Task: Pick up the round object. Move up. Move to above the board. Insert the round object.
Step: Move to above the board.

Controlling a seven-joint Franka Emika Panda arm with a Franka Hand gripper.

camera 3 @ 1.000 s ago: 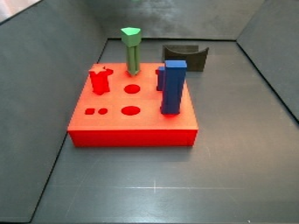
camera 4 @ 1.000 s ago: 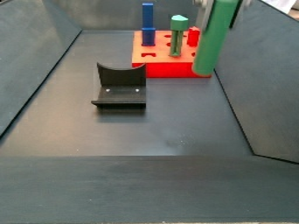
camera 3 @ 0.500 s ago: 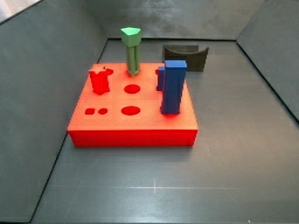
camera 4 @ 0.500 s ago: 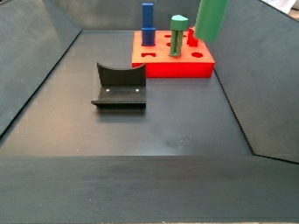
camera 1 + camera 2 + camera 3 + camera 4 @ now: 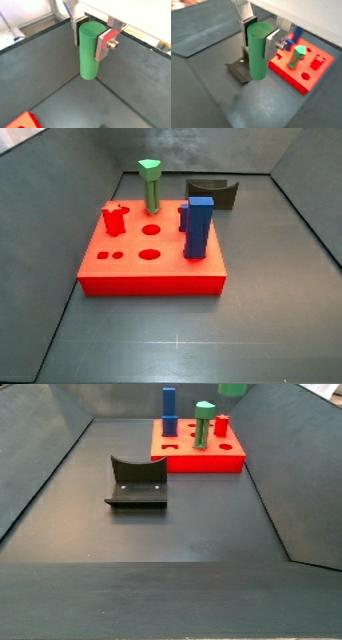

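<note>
gripper (image 5: 91,36) clamping round object (image 5: 89,52), no writing

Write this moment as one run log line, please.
phase: lift | gripper: shut on round object, high above floor | board: not yet reached

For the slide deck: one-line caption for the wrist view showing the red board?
Gripper holds the green round object upright, raised off the floor beside the red board.
</note>
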